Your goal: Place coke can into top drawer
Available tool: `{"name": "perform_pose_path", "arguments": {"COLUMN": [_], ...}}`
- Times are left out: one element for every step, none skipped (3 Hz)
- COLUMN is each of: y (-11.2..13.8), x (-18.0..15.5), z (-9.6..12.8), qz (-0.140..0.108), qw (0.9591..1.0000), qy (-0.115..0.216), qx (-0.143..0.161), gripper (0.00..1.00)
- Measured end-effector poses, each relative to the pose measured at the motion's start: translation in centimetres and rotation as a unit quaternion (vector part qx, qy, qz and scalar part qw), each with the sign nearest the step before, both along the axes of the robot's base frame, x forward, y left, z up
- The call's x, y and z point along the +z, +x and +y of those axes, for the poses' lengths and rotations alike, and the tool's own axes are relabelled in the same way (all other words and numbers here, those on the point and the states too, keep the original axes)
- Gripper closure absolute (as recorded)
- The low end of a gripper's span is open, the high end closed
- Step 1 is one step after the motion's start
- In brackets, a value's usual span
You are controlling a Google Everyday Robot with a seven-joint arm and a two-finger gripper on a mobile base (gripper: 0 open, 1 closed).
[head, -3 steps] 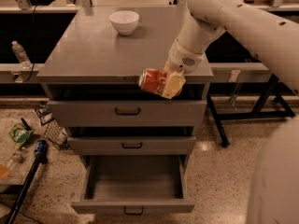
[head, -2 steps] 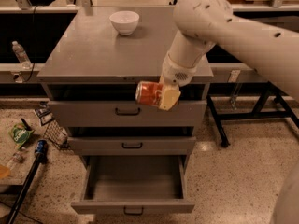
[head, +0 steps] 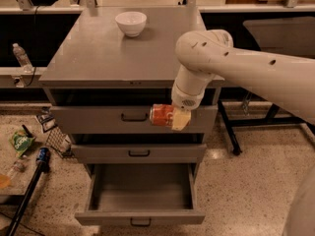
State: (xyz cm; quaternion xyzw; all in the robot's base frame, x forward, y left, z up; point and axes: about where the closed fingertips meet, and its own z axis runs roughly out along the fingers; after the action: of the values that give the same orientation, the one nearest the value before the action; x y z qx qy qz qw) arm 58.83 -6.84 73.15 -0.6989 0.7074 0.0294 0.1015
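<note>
Coke can (head: 159, 115), sideways, clamped between fingers (head: 181, 120) of gripper (head: 171, 117), protruding left, high above open bottom drawer (head: 140, 216).

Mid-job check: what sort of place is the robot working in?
Probably a lab or workshop: grey metal drawer cabinet, workbenches behind it, speckled hard floor. The gripper holds the coke can in front of the cabinet.

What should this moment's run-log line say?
gripper: shut on coke can, level with upper drawer front | bottom drawer: open, below | coke can: not yet in drawer
</note>
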Motion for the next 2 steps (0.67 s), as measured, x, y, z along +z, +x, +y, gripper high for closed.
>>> {"name": "perform_pose_path", "arguments": {"y": [-1.3,-2.2], "x": [-3.7,-8.1], "z": [-0.5,0.6], "qz": [0.028,0.023], "qw": [0.9993,0.9996], "qy": [0.014,0.007], "qx": [-0.02,-0.013], "gripper": [1.0,1.0]}}
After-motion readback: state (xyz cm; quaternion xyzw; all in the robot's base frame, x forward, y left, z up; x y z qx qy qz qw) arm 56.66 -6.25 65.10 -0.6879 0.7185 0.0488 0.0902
